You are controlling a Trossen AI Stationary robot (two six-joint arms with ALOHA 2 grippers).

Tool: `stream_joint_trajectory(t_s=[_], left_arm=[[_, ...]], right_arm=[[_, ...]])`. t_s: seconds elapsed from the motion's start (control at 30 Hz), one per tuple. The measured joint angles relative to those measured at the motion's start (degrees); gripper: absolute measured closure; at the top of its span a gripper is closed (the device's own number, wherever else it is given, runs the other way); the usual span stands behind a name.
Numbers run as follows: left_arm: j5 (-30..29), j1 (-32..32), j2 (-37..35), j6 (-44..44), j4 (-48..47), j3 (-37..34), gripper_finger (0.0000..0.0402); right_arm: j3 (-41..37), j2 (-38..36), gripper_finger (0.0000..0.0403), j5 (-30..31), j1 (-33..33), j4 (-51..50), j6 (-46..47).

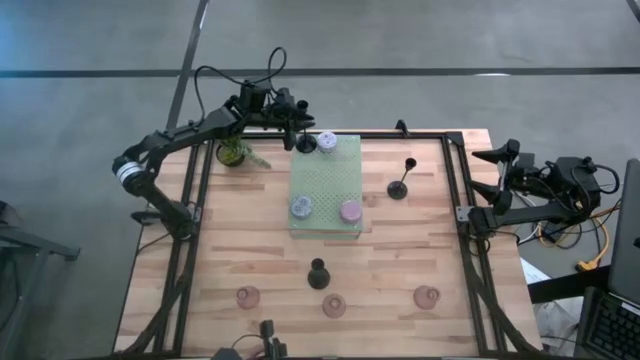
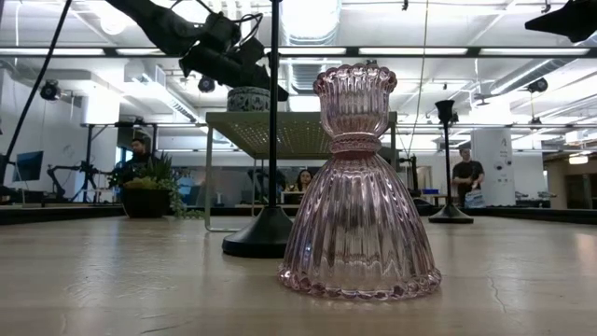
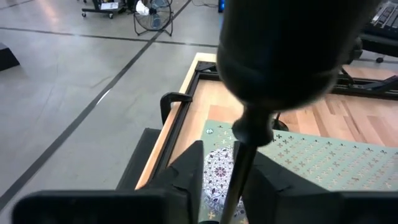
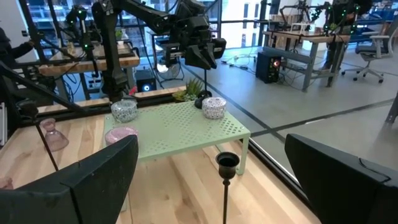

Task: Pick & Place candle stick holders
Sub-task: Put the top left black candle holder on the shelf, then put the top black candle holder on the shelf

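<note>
Along the bottom of the high view — three pink cups [image 1: 333,305] in a row, a black candlestick [image 1: 318,272] just above them. Mid-frame, on the green mat [image 1: 335,180], two more cups, another candlestick [image 1: 400,186] to its right. Upper left, left gripper [image 1: 304,137] opening around a third candlestick's stem [image 3: 239,163] (beside a patterned cup [image 1: 327,141]). Far right, off the table — right gripper [image 1: 490,156], fingers spread wide.

My left gripper [image 1: 303,140] is black. Pale green perforated metal stand [image 1: 345,195]; ribbed pink glass holder [image 2: 360,196]; slim black stemmed candlestick [image 1: 400,185]; blue-white patterned cup [image 3: 217,175].
</note>
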Motion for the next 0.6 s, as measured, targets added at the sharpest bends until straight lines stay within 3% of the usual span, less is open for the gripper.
stream_joint_trajectory(t_s=[0.3, 0.6], left_arm=[[-0.4, 0.5, -2.8, 1.1, -5.1, 0.1, 0.0212], [-0.7, 4.5, -12.9, 4.3, -21.1, -2.0, 0.0202]], right_arm=[[0.0, 0.0, 0.0003, 0.0, 0.0, 0.0, 0.1], [0.0, 0.0, 0.0003, 0.0, 0.0, 0.0, 0.3]])
